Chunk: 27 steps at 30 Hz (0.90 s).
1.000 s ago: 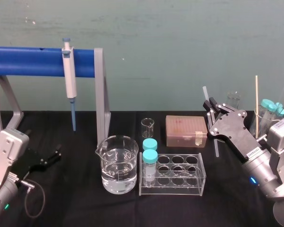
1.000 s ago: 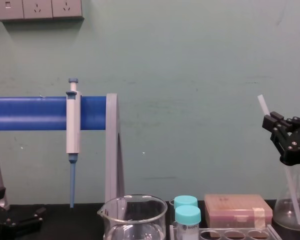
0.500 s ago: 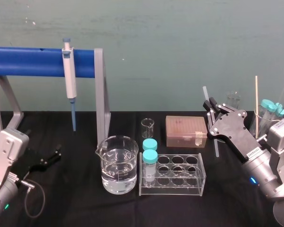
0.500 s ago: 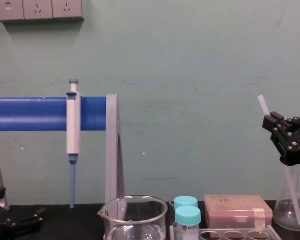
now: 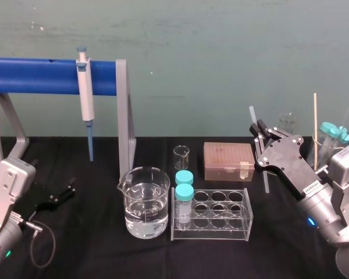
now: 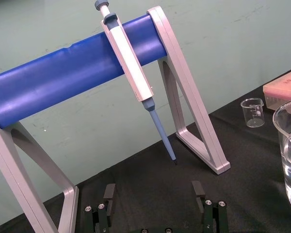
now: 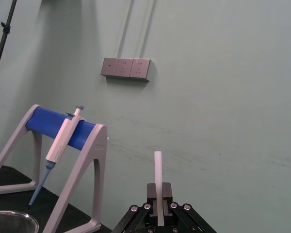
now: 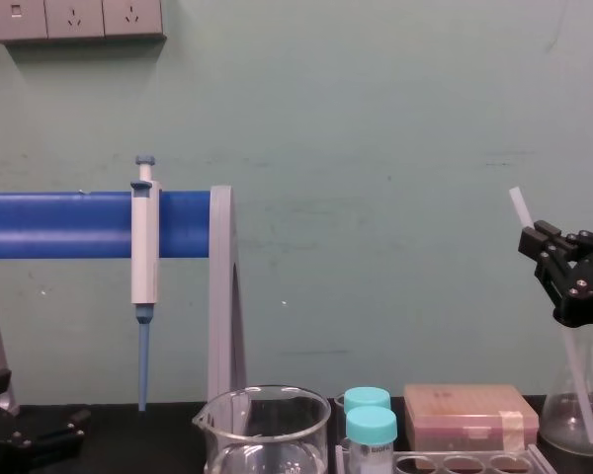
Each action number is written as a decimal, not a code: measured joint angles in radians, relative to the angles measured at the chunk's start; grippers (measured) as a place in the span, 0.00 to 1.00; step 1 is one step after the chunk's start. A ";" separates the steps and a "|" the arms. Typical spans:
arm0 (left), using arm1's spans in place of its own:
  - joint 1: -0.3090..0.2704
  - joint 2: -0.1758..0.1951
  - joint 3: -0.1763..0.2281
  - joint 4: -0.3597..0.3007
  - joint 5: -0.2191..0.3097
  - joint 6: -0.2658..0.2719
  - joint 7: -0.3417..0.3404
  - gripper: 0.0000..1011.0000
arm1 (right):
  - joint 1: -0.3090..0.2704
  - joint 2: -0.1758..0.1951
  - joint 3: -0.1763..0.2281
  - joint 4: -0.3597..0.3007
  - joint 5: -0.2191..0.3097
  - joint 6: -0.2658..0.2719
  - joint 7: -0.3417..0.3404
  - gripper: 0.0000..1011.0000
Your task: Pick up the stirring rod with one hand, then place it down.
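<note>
Grippers number two. The left gripper [image 6: 155, 206] sits low over the black table [image 5: 93, 244] at the robot's far left, its fingers spread wide with nothing between them. Next comes one blue-barred stand [image 5: 41, 76], with a single pipette [image 5: 85, 87] hanging from it, tip down. To the right of the stand are one large beaker [image 5: 143, 203] partly filled with clear liquid, one small empty beaker [image 5: 181, 157] behind it, and one clear rack [image 5: 221, 215] with two teal-capped tubes [image 5: 184, 195] in its left wells. One pinkish box [image 5: 228, 161] lies behind the rack.

Farther right, the right gripper [image 5: 258, 130] is raised above the table and clamped on the one stirring rod [image 7: 157, 167], gripping it near its upper end. The rod's long axis is close to upright but tilted. Its top leans toward the robot's left and its lower length slants down to the right, ending just right of the box. Whether that lower end touches the table cannot be told. One flask [image 8: 578, 405] stands at the far right, and the rod's lower part crosses it in the chest view.
</note>
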 joint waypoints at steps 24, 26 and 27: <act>0.000 0.000 0.000 0.000 0.000 0.000 0.000 0.99 | 0.000 0.000 0.000 0.000 0.000 0.000 0.000 0.06; 0.000 0.000 0.000 0.000 0.000 0.000 0.000 0.99 | 0.000 0.000 0.000 0.000 0.000 0.000 0.000 0.06; 0.000 0.000 0.000 0.000 0.000 0.000 0.000 0.99 | 0.000 0.000 0.000 0.000 0.000 0.000 0.000 0.06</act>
